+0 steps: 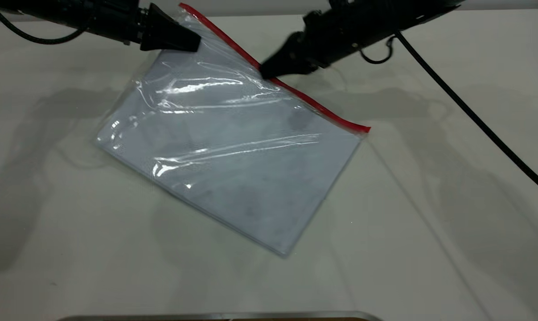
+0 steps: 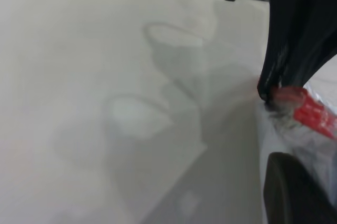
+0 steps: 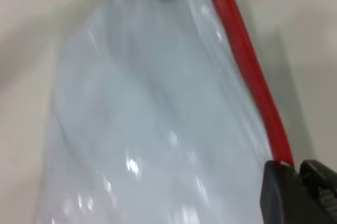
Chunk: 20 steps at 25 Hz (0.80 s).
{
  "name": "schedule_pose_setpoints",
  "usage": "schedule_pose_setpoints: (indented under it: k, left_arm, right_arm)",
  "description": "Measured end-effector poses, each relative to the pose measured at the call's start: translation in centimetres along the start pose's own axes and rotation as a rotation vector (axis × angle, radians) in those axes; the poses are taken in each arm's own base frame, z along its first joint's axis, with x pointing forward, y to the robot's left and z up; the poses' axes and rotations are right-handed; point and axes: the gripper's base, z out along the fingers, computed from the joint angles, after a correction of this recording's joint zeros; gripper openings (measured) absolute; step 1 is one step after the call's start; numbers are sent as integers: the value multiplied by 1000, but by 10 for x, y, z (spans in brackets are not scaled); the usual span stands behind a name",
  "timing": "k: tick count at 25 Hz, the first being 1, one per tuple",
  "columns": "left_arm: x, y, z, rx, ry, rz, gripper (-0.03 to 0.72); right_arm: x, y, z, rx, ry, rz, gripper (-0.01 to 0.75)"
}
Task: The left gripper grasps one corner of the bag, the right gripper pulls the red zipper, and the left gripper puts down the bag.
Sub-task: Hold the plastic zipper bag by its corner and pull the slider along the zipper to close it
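A: Reading left to right, what am I holding?

B: My left pincer [image 1: 193, 43] is clamped on the corner of the bag [image 1: 189, 26] at the upper end of the red zipper [image 1: 313, 103], so that end is raised while the far, lower edge of the bag [image 1: 233, 165] rests on the bench [image 1: 429, 249]. The paper sheets [image 1: 251, 187] show through the clear plastic.

A: And the right side?

B: My right pincer [image 1: 265, 71] sits on the zipper strip part-way along, about midway between the held corner and the free end, its tips closed against the red edge. I take it to be pinching the slider, though the slider itself is hidden under the tips.

A: Which way does the strip run from there?

B: Its long axis slopes from the held corner, past the right pincer, down to the free end [image 1: 363, 129] near the bench. About half of the strip lies beyond the right pincer, away from the left one.

A: So the pull?

B: In my judgement, along that axis toward the free end, with the left pincer as anchor.
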Motion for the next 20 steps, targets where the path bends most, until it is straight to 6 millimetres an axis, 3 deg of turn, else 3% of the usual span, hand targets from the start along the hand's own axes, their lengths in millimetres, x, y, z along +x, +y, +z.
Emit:
schedule_pose_setpoints:
  k: [6,14,20]
  left_arm:
    - [0,9,-17,-46,-59,-25,52]
    - [-1,11,-21,-57,-85,-33,51]
    - [-1,11,-22,-59,-91,-35,51]
  right_arm:
    - [20,-17,-19,14,122,14,39]
    - [44,-36,-55,-60,208,85,44]
    - [48,-40,-60,-49,224,100,74]
